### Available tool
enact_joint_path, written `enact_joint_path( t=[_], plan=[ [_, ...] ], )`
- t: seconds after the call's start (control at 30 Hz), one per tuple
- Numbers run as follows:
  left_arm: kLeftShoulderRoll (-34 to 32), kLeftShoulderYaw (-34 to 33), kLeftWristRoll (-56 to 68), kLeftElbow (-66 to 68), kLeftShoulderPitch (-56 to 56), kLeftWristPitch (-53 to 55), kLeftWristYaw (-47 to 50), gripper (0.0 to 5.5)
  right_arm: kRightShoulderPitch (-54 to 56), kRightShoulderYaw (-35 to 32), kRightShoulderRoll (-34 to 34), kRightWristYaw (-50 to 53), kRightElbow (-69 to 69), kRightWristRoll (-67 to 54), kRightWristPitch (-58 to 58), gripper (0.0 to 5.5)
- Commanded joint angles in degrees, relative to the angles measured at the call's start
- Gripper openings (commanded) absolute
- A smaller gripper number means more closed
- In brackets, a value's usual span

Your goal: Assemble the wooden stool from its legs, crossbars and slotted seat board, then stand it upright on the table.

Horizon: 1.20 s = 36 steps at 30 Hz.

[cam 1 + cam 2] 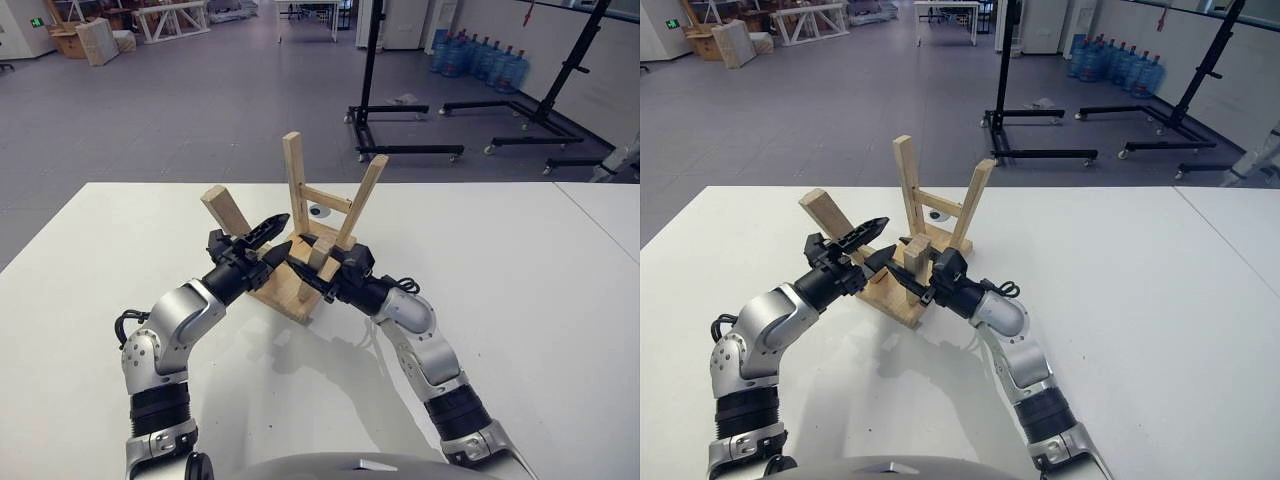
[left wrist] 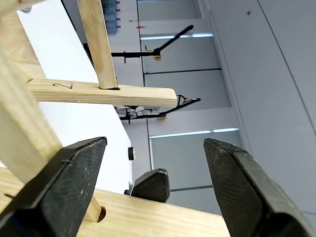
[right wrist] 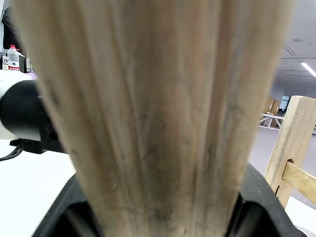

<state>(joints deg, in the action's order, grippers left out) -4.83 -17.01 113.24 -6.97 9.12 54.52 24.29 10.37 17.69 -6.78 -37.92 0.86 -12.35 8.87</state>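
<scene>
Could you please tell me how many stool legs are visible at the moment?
4. The left leg leans outward near the left gripper; the back leg stands tallest; the right leg slants right of it; the front leg, largely hidden, is in the right gripper's jaws.

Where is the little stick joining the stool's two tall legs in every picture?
Left eye: crossbar between the two tall legs, above the seat board.
Right eye: crossbar, same place.
Left wrist: thin stick plugging into a leg, beyond the left fingers.
Right wrist: probably the bar entering the leg beside the held leg.
Shared landmark: the white table.
</scene>
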Motion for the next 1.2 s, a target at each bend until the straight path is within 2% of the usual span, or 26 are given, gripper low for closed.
enact_joint_path(
  t=[0.03, 0.17, 0.37, 0.63, 0.9, 1.1, 1.2],
  plan=[
    [-3.05, 3.41, -0.92, 3.11, -2.79, -0.92, 1.97, 3.61, -1.63, 1.26, -1.23, -0.16, -0.95, 1.95, -2.21, 2.05],
    [-5.34, 1.91, -0.3, 0.5, 2.33, -3.15, 2.3, 3.61, -1.92, 1.02, -1.52, 0.05, -1.32, 1.89, -2.08, 2.05],
    [-4.15, -2.03, -0.25, -4.74, 11.69, -7.17, 6.19, 3.61, -1.51, 0.43, -1.7, 0.19, -1.49, 1.66, -2.47, 2.05],
    [-1.57, 0.77, -0.27, -3.18, 8.76, -7.81, 5.49, 3.61, -0.41, 0.6, -2.04, 0.88, -1.39, 2.25, -5.33, 2.05],
    [-5.01, 7.27, -11.03, 9.49, -0.15, -2.36, -8.17, 3.61, 1.76, 0.48, -2.22, 2.43, -1.76, 2.76, -9.82, 2.05],
    [-6.74, 5.29, -7.52, 3.04, 4.82, -5.12, -8.85, 3.61, 1.68, 0.41, -2.43, 2.67, -1.97, 2.26, -10.68, 2.05],
    [-9.88, 2.94, -1.57, -3.96, 12.54, -7.48, -6.45, 3.61, 1.08, 0.04, -2.53, 1.87, -1.01, 0.71, -11.02, 2.05]
  ],
)
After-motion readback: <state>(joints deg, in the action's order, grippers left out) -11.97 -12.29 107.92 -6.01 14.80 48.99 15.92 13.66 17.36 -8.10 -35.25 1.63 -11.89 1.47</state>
